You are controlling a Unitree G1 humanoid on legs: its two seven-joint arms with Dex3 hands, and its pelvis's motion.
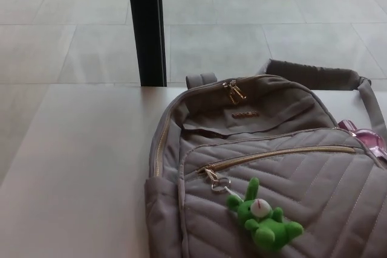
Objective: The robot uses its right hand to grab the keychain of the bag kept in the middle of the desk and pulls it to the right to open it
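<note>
1. Risk came first: the grey quilted fabric backpack (272, 167) lay loose and flat on the pale desk top (72, 173), so a pull to the right could have dragged the whole bag along instead of running the zip.
2. Second risk: the green plush toy keychain (263, 217) hung off a small metal ring (219, 182) at the left end of the gold front-pocket zipper (278, 155); a grip on the soft toy alone could have slipped, or tugged at an angle so the slider jammed.
3. Third risk: a second pair of gold pullers (234, 91) sat at the top of the bag near the carry handle (201, 80); a reach there would have opened the wrong compartment.
4. Pink shiny object (366, 138) showed at the bag's right edge, partly hidden, could not tell what it was; it sat on the pull side and might have been knocked.
5. Neither robot hand was in view, so whether either was released, clenched or holding anything could not be told.
6. Keychain lay low and right of centre on the bag's front pocket, nothing touching it; its relation to the right hand could not be given. Grab not yet made, zip fully closed.
</note>
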